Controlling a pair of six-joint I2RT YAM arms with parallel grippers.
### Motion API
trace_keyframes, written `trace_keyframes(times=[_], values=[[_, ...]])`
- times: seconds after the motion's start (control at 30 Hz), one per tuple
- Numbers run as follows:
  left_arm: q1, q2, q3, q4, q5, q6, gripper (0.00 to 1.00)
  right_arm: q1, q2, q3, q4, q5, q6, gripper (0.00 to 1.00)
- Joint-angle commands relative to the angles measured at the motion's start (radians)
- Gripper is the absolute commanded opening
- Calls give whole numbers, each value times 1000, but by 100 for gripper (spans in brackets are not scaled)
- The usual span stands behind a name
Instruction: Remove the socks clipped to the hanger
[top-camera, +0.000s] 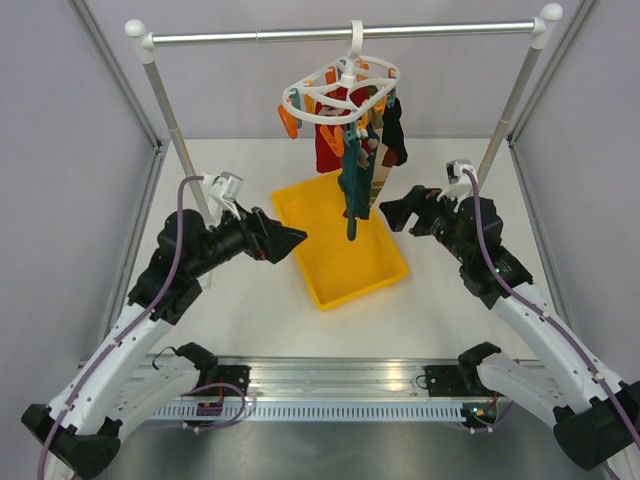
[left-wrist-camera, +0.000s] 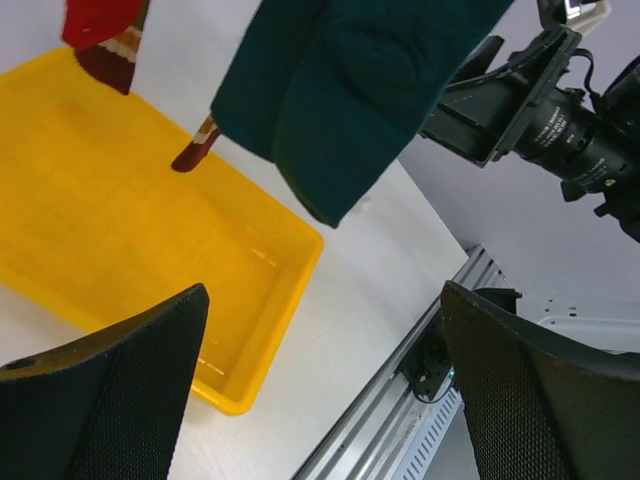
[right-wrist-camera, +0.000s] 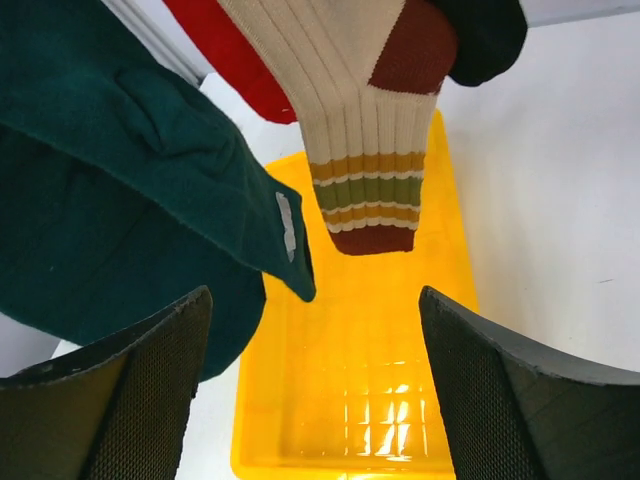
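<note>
Flanking the socks (top-camera: 353, 180), the open, empty left gripper (top-camera: 297, 238) and right gripper (top-camera: 388, 213) could swing the hanger (top-camera: 349, 76) with a hard tug, dropping socks outside the tray (top-camera: 340, 262).

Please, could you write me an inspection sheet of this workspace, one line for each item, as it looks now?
Surface: white table; a yellow tray stands on it, with nothing inside.
Job's things: hanger hooked on the metal rail; teal sock, red sock, black sock and striped sock hang from it.
Clutter: nothing seen.
Grippers: left hand and right hand both open and empty, one on each side of the socks.
Cables: a purple cable runs along each arm.
Surroundings: grey walls.
</note>
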Motion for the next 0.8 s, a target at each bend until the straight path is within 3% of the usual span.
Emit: trace_keyframes(times=[0.0,0.17,0.37,0.77], values=[[-134,41,32,147,-189,-30,98,8,-30,51,20,58,-40,87],[-276,108,41,220,-434,-30,96,12,-70,112,-35,61,-70,84],[-328,137,66,243,-519,-8,95,26,-73,175,-46,21,-76,78],[-552,257,-49,506,-788,81,95,133,73,448,-66,36,-115,68]])
